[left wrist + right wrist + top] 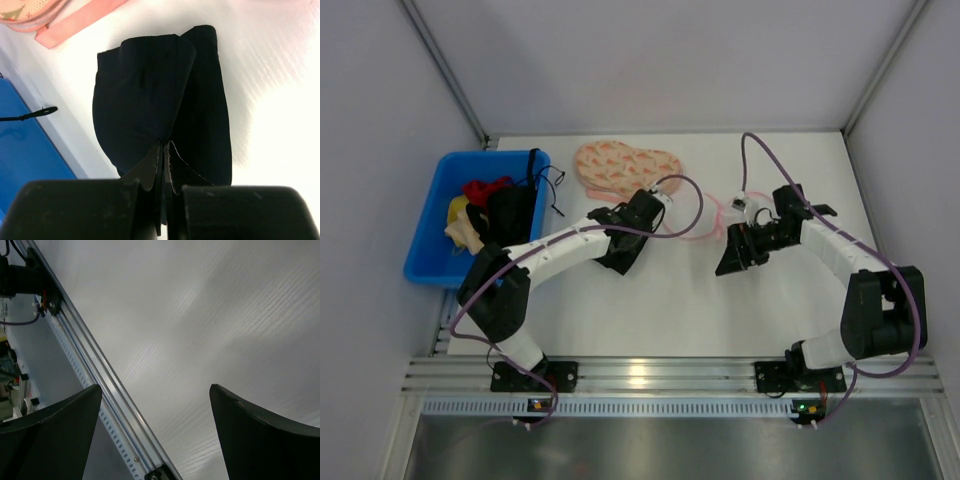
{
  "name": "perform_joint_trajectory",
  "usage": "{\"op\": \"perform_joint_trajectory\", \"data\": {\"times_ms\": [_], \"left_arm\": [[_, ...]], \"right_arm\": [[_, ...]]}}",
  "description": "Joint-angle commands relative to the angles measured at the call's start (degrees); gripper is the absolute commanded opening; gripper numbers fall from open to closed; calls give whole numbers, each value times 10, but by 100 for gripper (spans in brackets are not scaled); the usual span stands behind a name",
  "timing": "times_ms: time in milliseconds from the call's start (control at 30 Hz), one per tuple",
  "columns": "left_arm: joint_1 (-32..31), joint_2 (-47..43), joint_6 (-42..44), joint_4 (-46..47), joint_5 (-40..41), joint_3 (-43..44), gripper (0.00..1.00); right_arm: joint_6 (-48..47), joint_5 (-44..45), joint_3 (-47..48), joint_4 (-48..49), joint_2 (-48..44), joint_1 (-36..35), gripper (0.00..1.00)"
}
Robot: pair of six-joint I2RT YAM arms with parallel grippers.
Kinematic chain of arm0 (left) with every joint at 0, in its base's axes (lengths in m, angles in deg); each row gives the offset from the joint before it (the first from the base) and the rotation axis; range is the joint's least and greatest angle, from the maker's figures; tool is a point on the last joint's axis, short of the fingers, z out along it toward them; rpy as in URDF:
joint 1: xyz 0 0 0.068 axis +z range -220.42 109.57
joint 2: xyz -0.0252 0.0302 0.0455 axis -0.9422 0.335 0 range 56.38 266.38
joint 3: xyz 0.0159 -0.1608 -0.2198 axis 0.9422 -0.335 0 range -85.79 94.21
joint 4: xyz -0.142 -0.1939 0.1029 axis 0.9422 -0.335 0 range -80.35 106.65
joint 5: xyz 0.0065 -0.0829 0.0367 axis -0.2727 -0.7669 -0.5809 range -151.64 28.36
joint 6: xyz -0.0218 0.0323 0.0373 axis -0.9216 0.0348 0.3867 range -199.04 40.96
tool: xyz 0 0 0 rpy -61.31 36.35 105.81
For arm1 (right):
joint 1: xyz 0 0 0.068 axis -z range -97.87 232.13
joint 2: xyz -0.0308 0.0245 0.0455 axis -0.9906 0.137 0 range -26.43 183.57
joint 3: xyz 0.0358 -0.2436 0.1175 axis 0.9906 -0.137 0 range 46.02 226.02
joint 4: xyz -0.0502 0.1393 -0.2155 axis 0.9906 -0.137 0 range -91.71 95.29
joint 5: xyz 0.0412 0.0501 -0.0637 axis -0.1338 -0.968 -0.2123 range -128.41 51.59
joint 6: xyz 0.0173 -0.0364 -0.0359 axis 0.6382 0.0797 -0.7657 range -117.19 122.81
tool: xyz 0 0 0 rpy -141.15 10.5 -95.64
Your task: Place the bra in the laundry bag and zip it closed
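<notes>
The left gripper (164,150) has its jaws clenched on the black bra (145,95), just on the near side of the peach heart-shaped cloth (625,165). The laundry bag (710,226) lies on the desk (670,310) just right of that cloth. Farther right of the cloth, the right gripper (155,390) holds its jaws released and grasps nothing.

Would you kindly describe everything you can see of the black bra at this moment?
The bra is plain black, soft matte fabric, folded into two overlapping lobes, one rounded and one long and straight. The left end effector is shut on its near edge, gathering the cloth to a pinch. It shows against the white table, apart from the pink strip beyond it.
</notes>
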Motion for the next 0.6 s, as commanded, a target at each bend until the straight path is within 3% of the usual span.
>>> {"op": "perform_joint_trajectory", "data": {"times_ms": [0, 33, 133, 300, 433, 567], "left_arm": [[1, -17, -11, -26, -5, 18, 0], [3, -13, -16, -31, -12, 23, 0], [10, 2, -41, -45, -29, 32, 0], [25, 17, -70, -48, -52, 46, 0], [26, 32, -82, -48, -48, 64, 0], [29, 46, -91, -49, -50, 70, 0]], "right_arm": [[112, -41, -34, 159, -36, 1, 89], [206, -47, -65, 206, -42, 1, 90], [358, -39, -104, 385, -53, -10, 90], [452, 23, -99, 494, -2, -49, 80], [525, 59, -116, 566, 31, -73, 60], [556, 102, -105, 615, 56, -125, 58]]}}
